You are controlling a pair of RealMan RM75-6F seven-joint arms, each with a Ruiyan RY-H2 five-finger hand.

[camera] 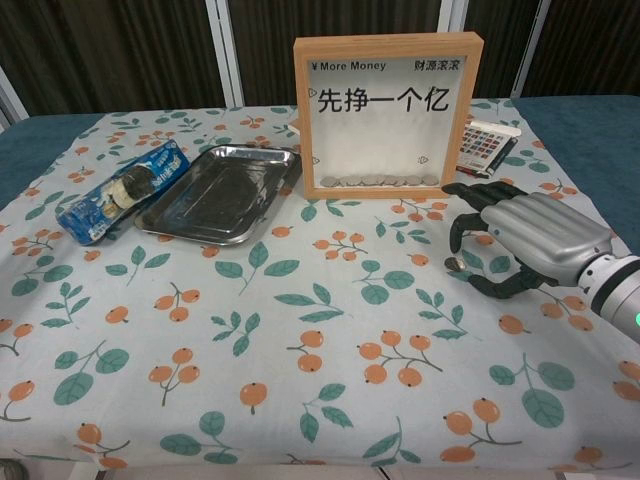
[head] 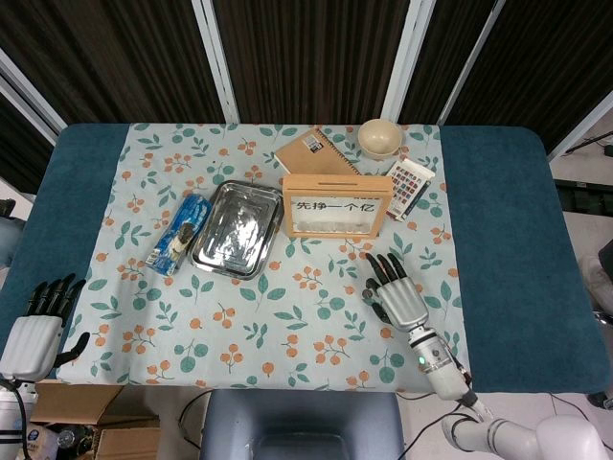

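— Where is the coin point(camera: 453, 264)?
— On the worktop's floral cloth point(camera: 300, 330), in front of the wooden frame point(camera: 388, 100). My right hand point(camera: 520, 238) is low beside it, fingers point(camera: 462, 226) spread, holding nothing.
— Your left hand point(head: 36, 326)?
— Idle at the worktop's edge, fingers apart.

Your right hand point(camera: 525, 238) leaving most of the coin point(camera: 452, 264) in view, its grip unclear, left hand point(head: 36, 324) outside the chest view
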